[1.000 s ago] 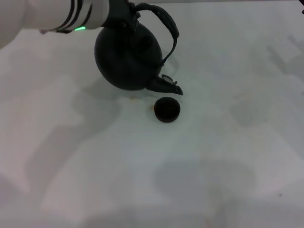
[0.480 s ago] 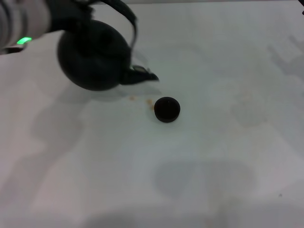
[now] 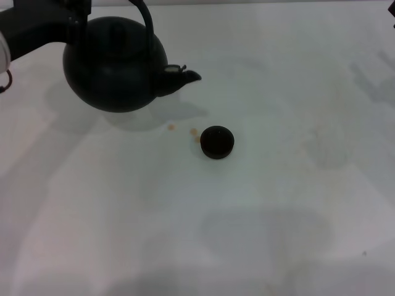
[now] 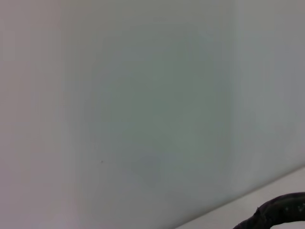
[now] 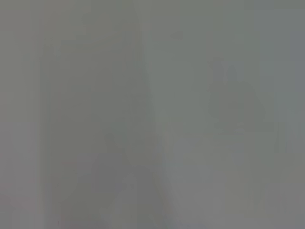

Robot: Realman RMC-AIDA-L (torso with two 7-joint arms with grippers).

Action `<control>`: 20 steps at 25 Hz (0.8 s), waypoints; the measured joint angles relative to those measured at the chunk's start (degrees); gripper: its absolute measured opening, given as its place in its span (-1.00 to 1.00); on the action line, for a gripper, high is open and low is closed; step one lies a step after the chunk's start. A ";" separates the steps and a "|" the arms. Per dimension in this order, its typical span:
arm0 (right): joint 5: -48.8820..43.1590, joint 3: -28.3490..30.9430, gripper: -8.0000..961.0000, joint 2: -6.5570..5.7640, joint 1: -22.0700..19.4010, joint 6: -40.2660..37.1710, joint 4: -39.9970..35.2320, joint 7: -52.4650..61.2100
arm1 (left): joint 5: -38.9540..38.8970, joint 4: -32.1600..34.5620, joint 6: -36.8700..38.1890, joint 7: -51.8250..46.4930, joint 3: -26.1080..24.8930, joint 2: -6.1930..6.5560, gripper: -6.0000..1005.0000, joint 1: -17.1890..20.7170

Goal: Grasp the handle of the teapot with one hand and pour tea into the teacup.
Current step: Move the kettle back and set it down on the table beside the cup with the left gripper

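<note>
**Teapot upright, cup apart**

My large round matte-black teapot [image 3: 115, 65] is held upright above the table at far left, short spout toward the tiny low black teacup [image 3: 216, 141], well apart. Its dark rough arched handle [image 3: 143, 18] rises overhead, its top seemingly cropped.

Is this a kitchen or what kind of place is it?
Probably a robot test bench, not a kitchen: only a plain white table, one black teapot and a tiny teacup, with the left gripper at the teapot's handle.
</note>
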 joint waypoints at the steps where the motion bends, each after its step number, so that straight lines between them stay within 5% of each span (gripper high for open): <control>1: 0.00 -0.04 0.70 -0.01 -0.11 0.00 0.00 0.09 | -3.07 -1.52 -0.35 1.67 -0.52 0.00 -0.75 0.20; 6: 0.00 -0.16 0.70 -0.02 -0.71 0.05 0.00 0.32 | -11.18 -6.82 -0.82 7.42 -3.04 -0.06 -0.76 1.09; 20: -0.17 -0.47 0.70 -0.02 -1.32 -0.22 0.82 0.42 | -18.47 -15.13 -3.18 17.25 -4.63 0.11 -0.76 4.36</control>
